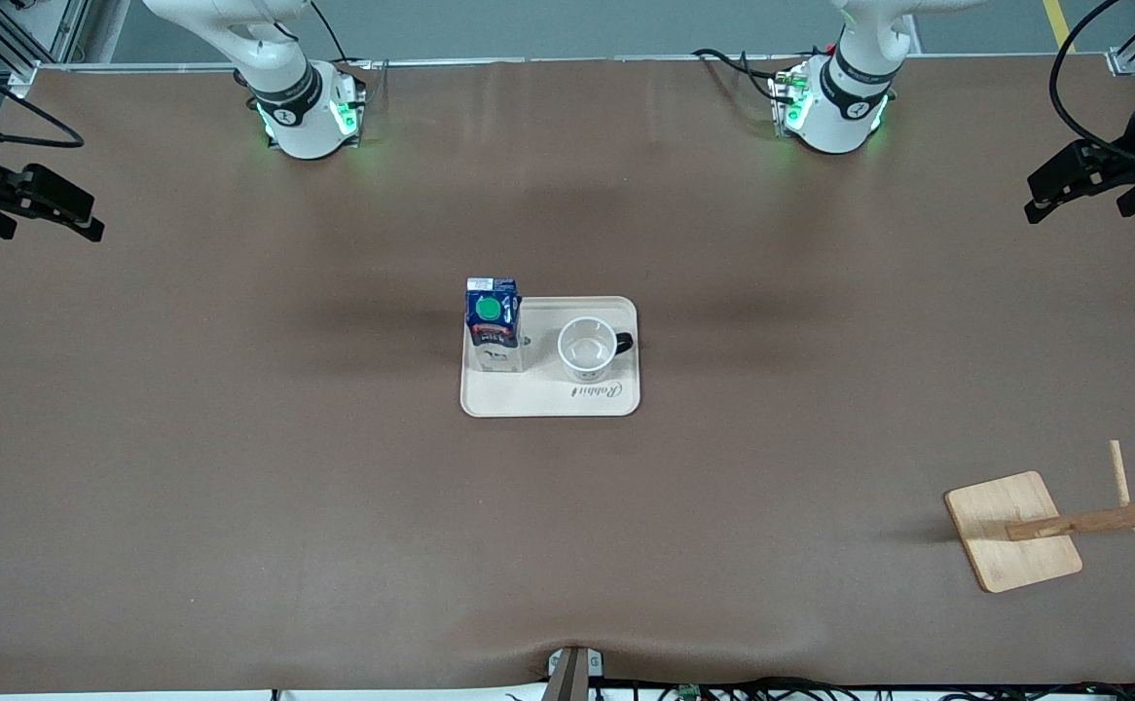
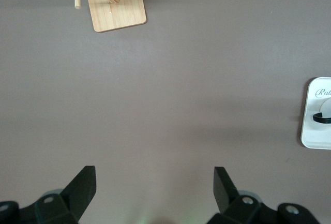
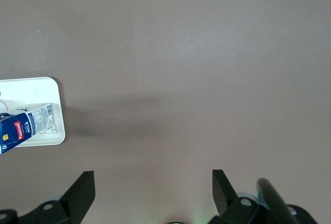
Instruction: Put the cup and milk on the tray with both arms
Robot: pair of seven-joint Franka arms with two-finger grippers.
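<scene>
The cream tray [image 1: 548, 397] lies at the middle of the table. The milk [image 1: 493, 326], a carton with a dark blue top and green cap, stands upright on the tray at the right arm's end. The white cup [image 1: 587, 349] stands upright beside it on the tray, black handle toward the left arm's end. My left gripper [image 1: 1079, 195] hangs open over bare table at its end, holding nothing. My right gripper [image 1: 42, 219] hangs open over bare table at its end. The left wrist view shows the left gripper [image 2: 154, 182], tray [image 2: 313, 131] and cup handle [image 2: 323, 118]. The right wrist view shows the right gripper [image 3: 153, 182], tray [image 3: 31, 85] and milk [image 3: 26, 125].
A small square wooden board [image 1: 1001, 545] carrying a wooden peg stand [image 1: 1103, 521] sits near the front camera at the left arm's end, and the board [image 2: 116, 6] also appears in the left wrist view. Brown table surface surrounds the tray on all sides.
</scene>
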